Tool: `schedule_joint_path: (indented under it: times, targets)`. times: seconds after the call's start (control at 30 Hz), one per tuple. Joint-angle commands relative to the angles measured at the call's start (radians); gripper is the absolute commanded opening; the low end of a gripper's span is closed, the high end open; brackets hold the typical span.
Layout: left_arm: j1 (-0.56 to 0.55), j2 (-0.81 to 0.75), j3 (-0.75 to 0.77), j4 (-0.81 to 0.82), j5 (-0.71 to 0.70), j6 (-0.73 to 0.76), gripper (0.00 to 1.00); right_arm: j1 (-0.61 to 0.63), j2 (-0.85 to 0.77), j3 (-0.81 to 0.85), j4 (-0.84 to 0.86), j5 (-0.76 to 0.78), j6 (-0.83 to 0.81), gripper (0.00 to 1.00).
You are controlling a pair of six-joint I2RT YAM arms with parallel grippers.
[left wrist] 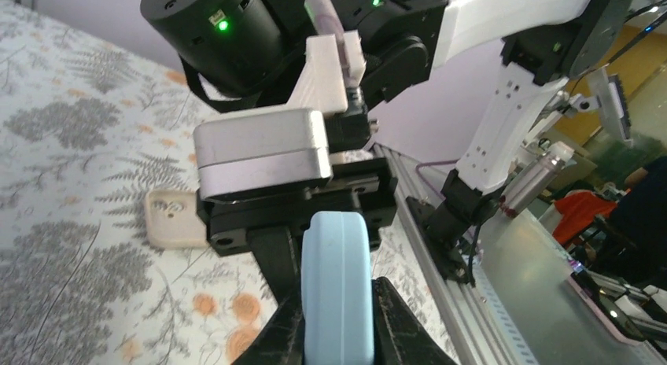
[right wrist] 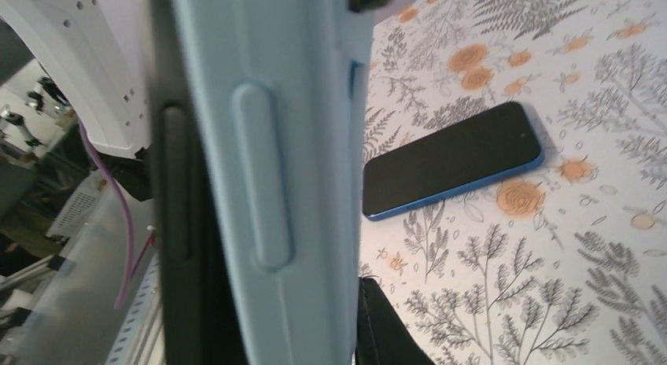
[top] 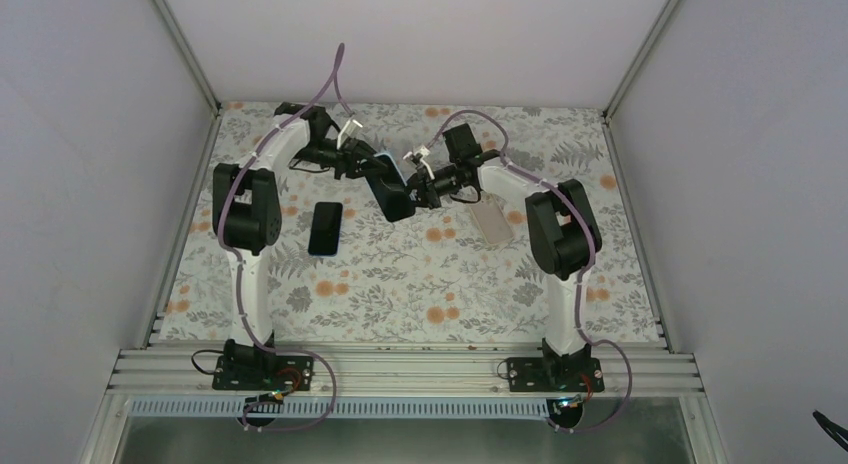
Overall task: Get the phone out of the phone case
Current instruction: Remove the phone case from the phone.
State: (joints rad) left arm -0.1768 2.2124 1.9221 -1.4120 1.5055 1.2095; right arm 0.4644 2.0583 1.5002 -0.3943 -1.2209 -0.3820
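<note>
A robotics lab test cell was indicated. A table covered in floral cloth (top: pixel 400 284) was enclosed by plain white panels (top: pixel 80 134). Two arms (top: pixel 252 289) were bolted to an aluminium rail (top: pixel 400 369), purple cables (top: pixel 335 79) were left exposed, and other hardware (left wrist: pixel 535 176) was glimpsed beyond the rail.

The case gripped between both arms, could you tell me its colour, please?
It is a pale blue phone case, best seen in the left wrist view.

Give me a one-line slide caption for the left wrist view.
Left gripper pinches the light-blue phone case edge-on; the right gripper holds its far end.
</note>
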Motion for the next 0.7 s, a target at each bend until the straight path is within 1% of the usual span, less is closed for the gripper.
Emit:
schedule_joint_path:
  times: [0.0,0.07,0.13,0.17,0.2,0.27,0.3,0.37,0.5,0.63,0.67]
  targets:
    - [0.042,0.062,0.018,0.055,-0.170,0.086,0.18,-0.015,0.003,0.055,-0.056,-0.267,-0.035,0.03]
    - [0.042,0.074,0.021,0.055,-0.181,0.081,0.18,-0.026,0.031,0.068,-0.111,-0.303,-0.036,0.03]
    - [0.042,0.084,0.023,0.054,-0.190,0.084,0.18,-0.037,0.069,0.104,-0.239,-0.337,-0.100,0.03]
    - [0.043,0.090,0.023,0.055,-0.192,0.083,0.18,-0.040,0.093,0.134,-0.341,-0.353,-0.186,0.03]
    - [0.042,0.095,0.023,0.055,-0.192,0.083,0.20,-0.043,0.120,0.173,-0.518,-0.361,-0.293,0.03]
    - [0.042,0.104,0.024,0.056,-0.189,0.084,0.21,-0.048,0.181,0.242,-0.782,-0.391,-0.501,0.03]
    - [0.042,0.109,0.028,0.056,-0.185,0.083,0.22,-0.049,0.212,0.269,-0.874,-0.419,-0.580,0.03]
    - [0.040,0.119,0.034,0.056,-0.186,0.079,0.24,-0.058,0.242,0.241,-0.891,-0.454,-0.554,0.03]
    - [0.034,0.138,0.041,0.056,-0.195,0.075,0.27,-0.064,0.248,0.178,-0.891,-0.463,-0.585,0.03]
    - [0.034,0.139,0.043,0.056,-0.199,0.070,0.30,-0.074,0.243,0.167,-0.891,-0.494,-0.594,0.03]
    - [0.034,0.139,0.045,0.056,-0.201,0.068,0.33,-0.075,0.241,0.167,-0.891,-0.495,-0.597,0.03]
